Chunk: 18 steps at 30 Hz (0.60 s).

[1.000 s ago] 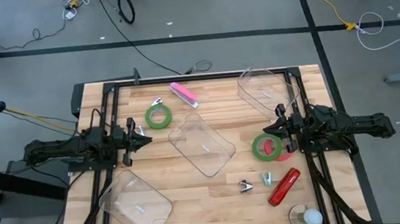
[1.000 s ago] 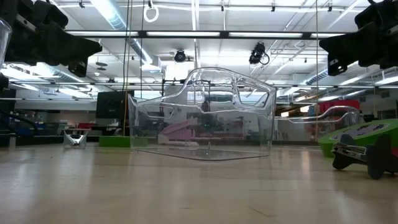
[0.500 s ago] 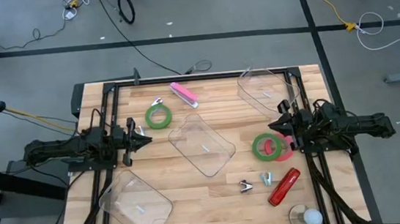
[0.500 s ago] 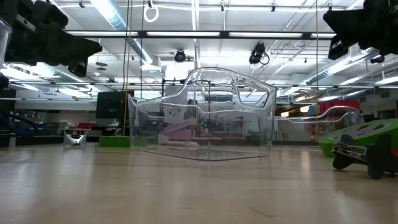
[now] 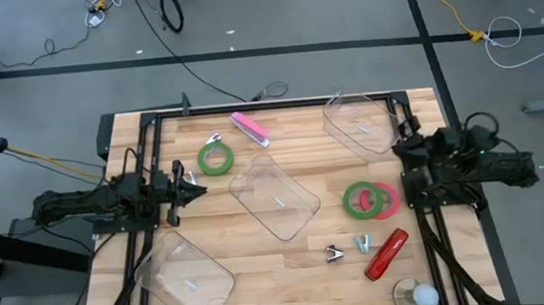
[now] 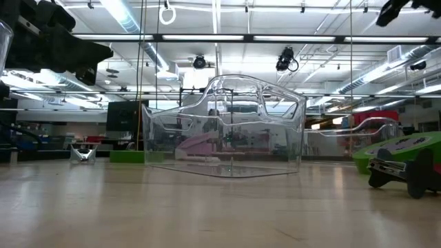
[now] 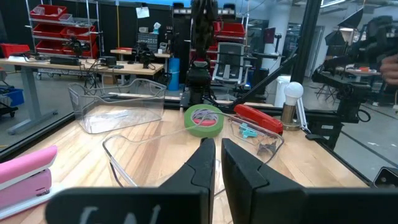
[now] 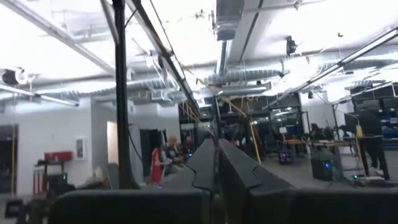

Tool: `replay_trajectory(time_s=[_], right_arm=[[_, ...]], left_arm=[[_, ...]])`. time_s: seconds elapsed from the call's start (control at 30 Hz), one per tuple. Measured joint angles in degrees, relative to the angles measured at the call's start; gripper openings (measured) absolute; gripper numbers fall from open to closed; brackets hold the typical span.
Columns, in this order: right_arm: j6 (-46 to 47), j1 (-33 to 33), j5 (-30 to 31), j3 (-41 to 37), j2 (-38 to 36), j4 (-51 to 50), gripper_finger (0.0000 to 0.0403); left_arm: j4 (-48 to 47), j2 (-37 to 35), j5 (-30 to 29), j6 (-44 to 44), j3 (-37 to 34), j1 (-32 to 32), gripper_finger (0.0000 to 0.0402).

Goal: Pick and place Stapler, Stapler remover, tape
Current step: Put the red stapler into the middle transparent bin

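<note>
One green tape ring [image 5: 216,159] lies flat at the far left of the table. A second green ring [image 5: 361,199] lies at the right and overlaps a red-pink ring [image 5: 388,199]; it also shows in the left wrist view [image 7: 204,119]. A pink stapler [image 5: 250,128] lies at the far edge, and a red stapler [image 5: 387,253] at the near right. Small staple removers lie at the far left [image 5: 214,138] and the near right [image 5: 334,254]. My left gripper [image 5: 199,191] is shut and empty, level above the table's left side. My right gripper [image 5: 407,154] is shut and empty, raised at the right edge and pointing upward [image 8: 216,149].
Three clear plastic containers stand at the far right [image 5: 361,122], the middle [image 5: 274,198] and the near left [image 5: 185,274]. A small teal piece [image 5: 363,243] lies by the red stapler. A white bulb-like object [image 5: 416,296] stands at the near right corner.
My right gripper has drawn back from above the green and red-pink rings toward the table's right edge. It has risen and tipped upward. The rings have stayed where they were.
</note>
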Motion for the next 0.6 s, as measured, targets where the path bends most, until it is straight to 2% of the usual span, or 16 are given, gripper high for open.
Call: replay_trajectory(time_s=[0.6], right_arm=[[3.23, -0.01, 1.02, 28.47, 19.74, -7.82, 0.0023]], left_arm=[[0.0, 0.0, 0.0, 0.0, 0.0, 0.0, 0.003]])
